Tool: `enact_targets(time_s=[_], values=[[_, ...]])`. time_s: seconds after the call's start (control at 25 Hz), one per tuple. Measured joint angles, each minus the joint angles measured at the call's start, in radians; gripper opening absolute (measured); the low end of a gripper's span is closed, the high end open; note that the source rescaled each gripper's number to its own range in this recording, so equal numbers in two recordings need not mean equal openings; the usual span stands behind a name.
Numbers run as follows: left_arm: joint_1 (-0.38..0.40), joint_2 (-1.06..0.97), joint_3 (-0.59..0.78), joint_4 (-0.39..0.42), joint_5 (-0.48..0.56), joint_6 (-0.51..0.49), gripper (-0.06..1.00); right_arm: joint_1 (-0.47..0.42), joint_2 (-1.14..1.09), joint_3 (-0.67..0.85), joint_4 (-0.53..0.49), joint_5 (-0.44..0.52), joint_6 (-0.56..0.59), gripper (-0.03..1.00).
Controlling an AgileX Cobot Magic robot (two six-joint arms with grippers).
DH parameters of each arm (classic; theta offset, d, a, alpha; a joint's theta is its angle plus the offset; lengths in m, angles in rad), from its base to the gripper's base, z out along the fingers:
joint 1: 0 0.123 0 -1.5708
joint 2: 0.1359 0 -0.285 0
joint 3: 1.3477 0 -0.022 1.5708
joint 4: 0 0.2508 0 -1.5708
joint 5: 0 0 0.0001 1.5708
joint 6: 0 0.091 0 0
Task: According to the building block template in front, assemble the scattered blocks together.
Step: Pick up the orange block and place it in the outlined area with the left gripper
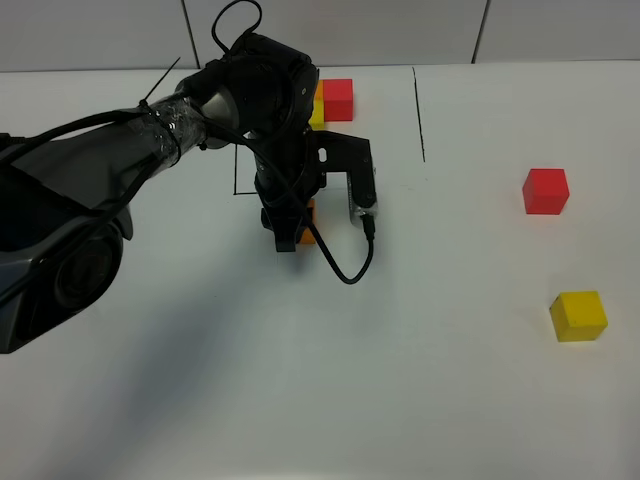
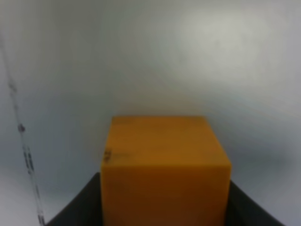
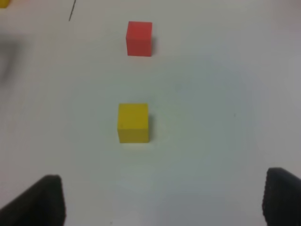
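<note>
White table [image 1: 450, 400], matte, bears thin black lines, one drawn straight from its far edge toward the near side. Grey panelled wall [image 1: 400, 30] stands behind, two seams visible.
</note>
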Motion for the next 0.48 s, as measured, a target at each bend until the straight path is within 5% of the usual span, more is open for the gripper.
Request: enact_targets(time_s=[0.48], values=[[0.0,0.004,-0.002,-0.013,-0.03,0.082,0.01,0.0,0.0,0.0,0.001,0.0,0.0,0.72]])
